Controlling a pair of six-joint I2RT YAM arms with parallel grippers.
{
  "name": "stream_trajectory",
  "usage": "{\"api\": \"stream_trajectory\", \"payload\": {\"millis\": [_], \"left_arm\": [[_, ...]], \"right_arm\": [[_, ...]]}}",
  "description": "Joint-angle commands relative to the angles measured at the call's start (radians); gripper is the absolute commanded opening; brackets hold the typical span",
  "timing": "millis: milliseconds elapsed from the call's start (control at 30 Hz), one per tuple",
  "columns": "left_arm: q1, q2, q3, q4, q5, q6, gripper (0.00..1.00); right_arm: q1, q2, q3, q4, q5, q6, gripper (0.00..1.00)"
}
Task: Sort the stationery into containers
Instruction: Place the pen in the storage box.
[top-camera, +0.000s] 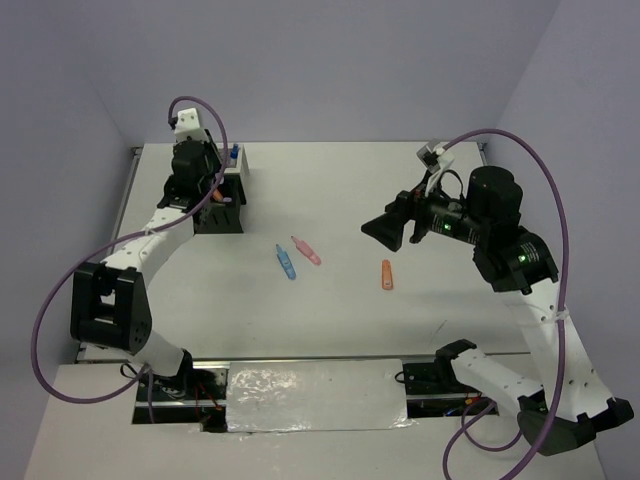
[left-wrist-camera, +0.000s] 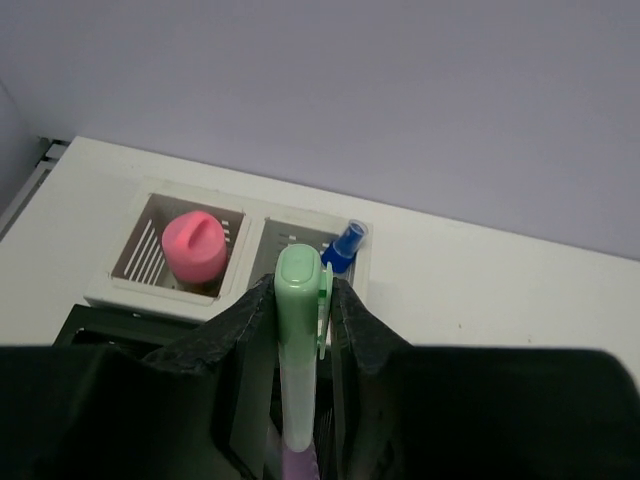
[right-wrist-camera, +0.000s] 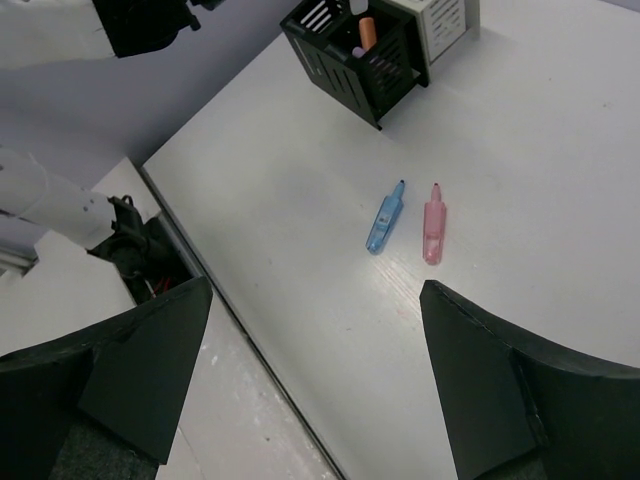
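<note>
Where left claw (left-wrist-camera: 303, 293) pinches, mint marker (left-wrist-camera: 299, 350) sits

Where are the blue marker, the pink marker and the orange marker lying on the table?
blue marker (top-camera: 286, 262), top view, middle of barrel.
pink marker (top-camera: 306, 250), top view, middle of barrel.
orange marker (top-camera: 386, 274), top view, middle of barrel.

Organizer (top-camera: 222, 214) stands far left on the table (top-camera: 400, 180); paired markers (top-camera: 286, 262) lie centrally, lone marker (top-camera: 386, 274) to their right.
</note>
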Motion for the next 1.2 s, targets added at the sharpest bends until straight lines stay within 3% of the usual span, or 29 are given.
{"api": "stream_trajectory", "payload": {"millis": [0,233,500,533,600,633,667,700,967,1167], "left_arm": [[0.019,0.024,-0.027,0.190,-0.011,0.024,0.00],[0.020,0.044,-0.096,0.256,-0.001,-0.007,0.01],[0.020,0.036,-0.191,0.284,-0.016,-0.002,0.14],[0.020,0.030,-0.200,0.287,-0.019,-0.005,0.19],[0.020,0.004,-0.242,0.301,-0.034,-0.020,0.61],[0.020,-0.005,-0.251,0.304,-0.037,-0.030,0.75],[0.020,-0.019,-0.259,0.301,-0.036,-0.036,0.85],[0.020,-0.025,-0.257,0.292,-0.033,-0.034,0.88],[0.019,-0.120,-0.141,0.082,0.042,-0.122,0.88],[0.019,-0.145,0.199,-0.436,0.166,-0.204,0.95]], "right_arm": [[0.006,-0.016,0.001,-0.027,-0.042,-0.024,0.93],[0.006,-0.003,0.017,-0.036,-0.062,-0.022,0.93],[0.019,0.027,0.040,-0.027,-0.100,-0.019,0.93],[0.017,0.028,0.044,-0.025,-0.104,-0.019,0.93],[0.020,0.040,0.061,-0.024,-0.108,-0.020,0.93],[0.020,0.043,0.070,-0.025,-0.109,-0.020,0.93],[0.020,0.048,0.073,-0.024,-0.109,-0.020,0.93],[0.020,0.054,0.077,-0.022,-0.111,-0.020,0.93],[0.023,0.085,0.074,0.010,-0.065,-0.005,0.95],[0.052,0.209,0.032,-0.036,0.104,0.009,0.96]]}}
